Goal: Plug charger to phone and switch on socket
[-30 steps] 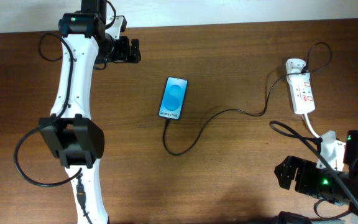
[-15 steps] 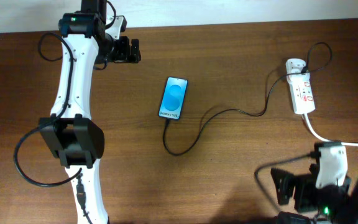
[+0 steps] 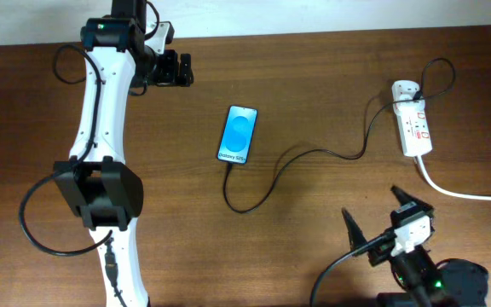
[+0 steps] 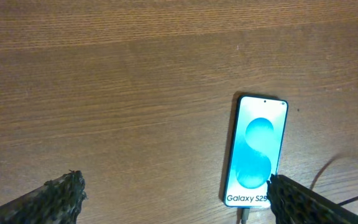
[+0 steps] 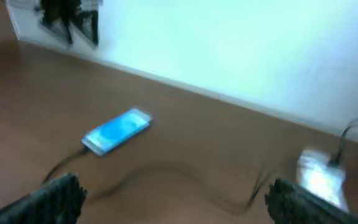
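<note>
Phone [image 3: 239, 135] lies centrally on the surface [image 3: 314, 68], with the charger [image 3: 267, 183] tip at its lower edge, apparently seated. Socket [image 3: 414, 143] lies at the right. It is light, rigid plastic and likely to skid, so it is best pressed straight down on 1 red switch [image 3: 421, 133]. Left claw [image 3: 184, 70] and right claw [image 5: 174, 186] are both released and empty.

Phone [image 3: 239, 135] lies flat near the middle of the table [image 3: 314, 68]. The charger [image 3: 314, 154] meets its near end, loops toward the near side, then runs right and away to the adapter [image 3: 405, 89] on the far end of the socket [image 3: 415, 128], well right of the phone. Socket cord [image 3: 459, 193] leaves the socket's near end and runs to the right edge. Left gripper [image 3: 177, 70] sits beyond and left of the phone, well apart; right gripper [image 3: 378, 213] sits at the near edge, right of the cable loop and nearer than the socket.
</note>
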You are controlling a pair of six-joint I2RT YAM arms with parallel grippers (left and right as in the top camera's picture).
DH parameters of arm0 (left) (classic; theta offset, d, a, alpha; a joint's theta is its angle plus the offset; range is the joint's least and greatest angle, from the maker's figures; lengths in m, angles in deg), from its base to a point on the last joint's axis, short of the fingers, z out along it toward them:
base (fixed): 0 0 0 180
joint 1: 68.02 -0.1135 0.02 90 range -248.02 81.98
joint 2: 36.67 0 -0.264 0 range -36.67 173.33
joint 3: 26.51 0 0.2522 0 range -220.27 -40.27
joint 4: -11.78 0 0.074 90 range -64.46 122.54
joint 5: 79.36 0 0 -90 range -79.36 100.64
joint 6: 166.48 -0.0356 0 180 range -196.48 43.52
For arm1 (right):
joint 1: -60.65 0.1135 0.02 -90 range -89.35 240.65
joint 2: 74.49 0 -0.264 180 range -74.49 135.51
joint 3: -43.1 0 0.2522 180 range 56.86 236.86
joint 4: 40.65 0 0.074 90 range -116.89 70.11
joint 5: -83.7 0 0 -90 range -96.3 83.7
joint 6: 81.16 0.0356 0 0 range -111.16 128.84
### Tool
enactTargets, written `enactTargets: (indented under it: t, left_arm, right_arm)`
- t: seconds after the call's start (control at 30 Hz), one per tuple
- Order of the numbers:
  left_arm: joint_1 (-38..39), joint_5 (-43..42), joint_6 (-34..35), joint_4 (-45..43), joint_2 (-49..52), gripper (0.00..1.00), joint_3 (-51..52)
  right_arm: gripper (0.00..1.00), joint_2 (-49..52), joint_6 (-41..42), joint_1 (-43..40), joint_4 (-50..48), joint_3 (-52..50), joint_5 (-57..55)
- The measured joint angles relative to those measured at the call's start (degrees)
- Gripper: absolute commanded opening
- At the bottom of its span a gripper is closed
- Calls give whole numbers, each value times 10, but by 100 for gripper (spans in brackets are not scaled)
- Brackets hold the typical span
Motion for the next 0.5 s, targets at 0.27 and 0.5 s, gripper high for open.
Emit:
enactTargets:
  t: [0.27, 0.5]
  left_arm:
    - [0, 0, 0, 0, 0, 99, 0]
    - [0, 0, 0, 0, 0, 99, 0]
  right_arm:
    - [98, -30, -2, 22, -240, -177, -5]
    - [98, -31, -1, 22, -367, -245, -54]
